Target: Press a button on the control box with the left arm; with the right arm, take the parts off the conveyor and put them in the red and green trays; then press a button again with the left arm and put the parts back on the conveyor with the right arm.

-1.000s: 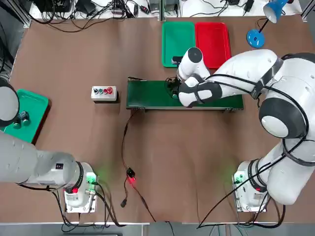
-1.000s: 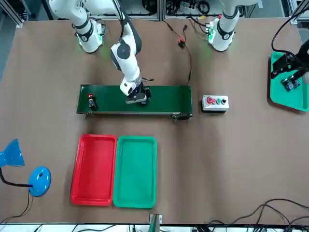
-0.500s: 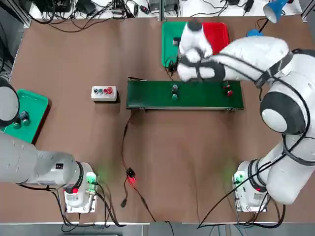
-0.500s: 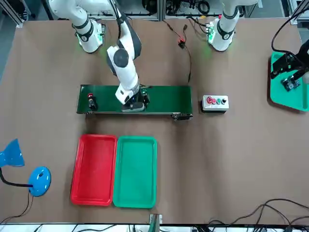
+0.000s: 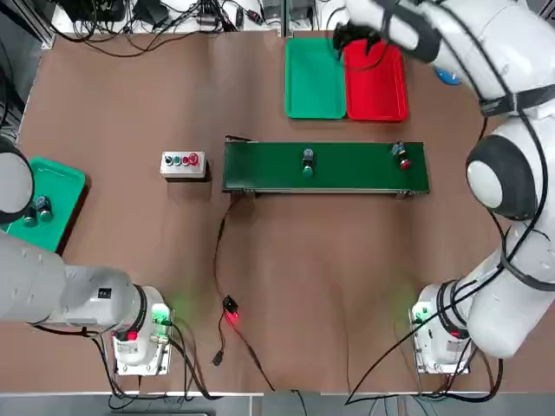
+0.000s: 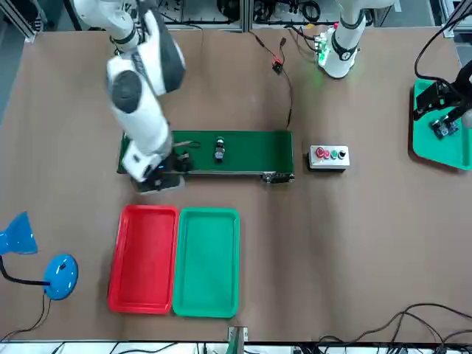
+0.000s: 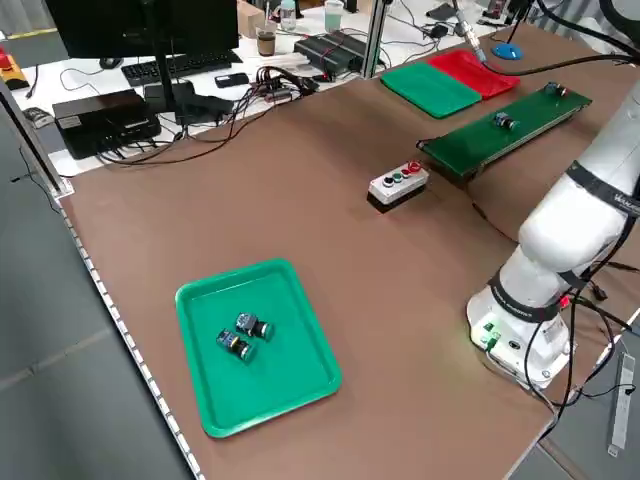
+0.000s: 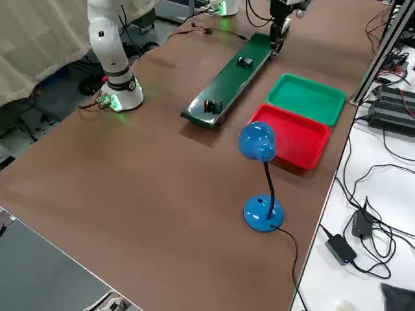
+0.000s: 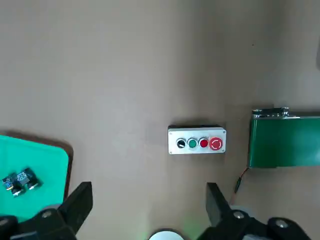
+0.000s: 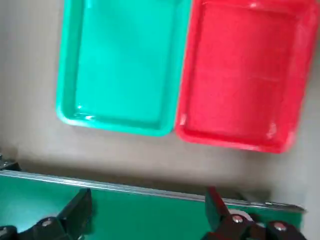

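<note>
Currently, the right claw [image 10: 145, 206] is being carried high, with its fingers spread wide and nothing gripped between them. One second ago it was being held low on the conveyor [image 5: 355, 170], at the mid-belt part [image 5: 307, 161]. It is now being withdrawn upward and toward the far trays, and in its wrist view both trays and the belt edge are being framed from above. The mid-belt part is being left standing on the belt, uncovered and apart from the claw.

The left claw [image 9: 147, 207] is being kept open and empty, parked as before at the robot's left side, with the control box [image 5: 184, 164] being viewed below it.

Judged from this layout, a release on the belt is being completed rather than a pickup. With both far trays empty, the return of the parts is being taken as finished or nearly finished.

The following items are being counted:
- Parts on the conveyor: two, namely the mid-belt part and a red-capped part [image 5: 401, 159] near the belt's right end.
- Far trays: two, namely a green tray [image 5: 314, 82] and a red tray [image 5: 381, 87], touching side by side.
- Control boxes: one.
- Additional trays: one side tray [image 5: 65, 195], green, at the left of the tabletop [image 5: 347, 277], holding two small spare parts [image 5: 36, 210].
- Lamps: one blue lamp [image 8: 258, 144].
</note>
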Available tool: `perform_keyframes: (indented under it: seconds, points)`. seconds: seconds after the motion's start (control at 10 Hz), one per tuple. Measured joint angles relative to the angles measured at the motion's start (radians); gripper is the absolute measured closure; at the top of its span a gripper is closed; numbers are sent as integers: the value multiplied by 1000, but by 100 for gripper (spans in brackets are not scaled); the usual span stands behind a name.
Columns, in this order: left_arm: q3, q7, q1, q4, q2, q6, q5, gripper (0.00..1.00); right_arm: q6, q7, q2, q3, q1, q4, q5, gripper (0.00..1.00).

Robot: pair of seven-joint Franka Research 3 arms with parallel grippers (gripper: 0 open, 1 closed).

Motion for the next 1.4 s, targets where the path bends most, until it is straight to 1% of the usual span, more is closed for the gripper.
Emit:
perform_keyframes:
  seconds: [0.2, 0.3, 0.5, 0.6, 0.8, 0.9, 1.0, 1.1, 1.2, 1.3, 1.4]
  points:
    - [-1, 0, 0, 0, 0, 7, 0, 0, -126, -110, -7, -16, -113, 96, -2, 0]
    - [-2, 0, 0, -2, 0, 14, 0, 0, -181, -187, -25, -20, -179, 126, -2, 0]
    - [-8, 0, 0, -12, 0, 39, 0, 0, -239, -250, -96, -23, -289, 142, -2, 0]
    - [-17, 0, 0, -15, 0, 41, 0, 0, -278, -255, -136, -23, -324, 142, -2, 0]
    - [-25, 0, 0, -17, -1, 43, 3, 0, -352, -256, -205, -15, -350, 143, -25, 0]
    - [-33, 0, 0, -17, -1, 43, 4, 0, -369, -254, -232, 26, -376, 141, -34, 1]
    - [-39, 0, 0, -17, -1, 44, 5, 0, -380, -253, -257, 138, -467, 136, -41, 1]
    - [-40, -1, 0, -17, -1, 44, 5, 0, -383, -252, -274, 280, -591, 132, -49, 1]
    - [-40, -1, 1, -17, -1, 44, 5, 0, -382, -250, -280, 364, -666, 127, -61, 1]
    - [-40, -1, 2, -17, -1, 44, 5, 0, -367, -249, -280, 385, -690, 116, -65, 0]
    - [-40, -2, 2, -17, -1, 44, 5, 0, -347, -248, -280, 388, -698, 106, -67, 0]
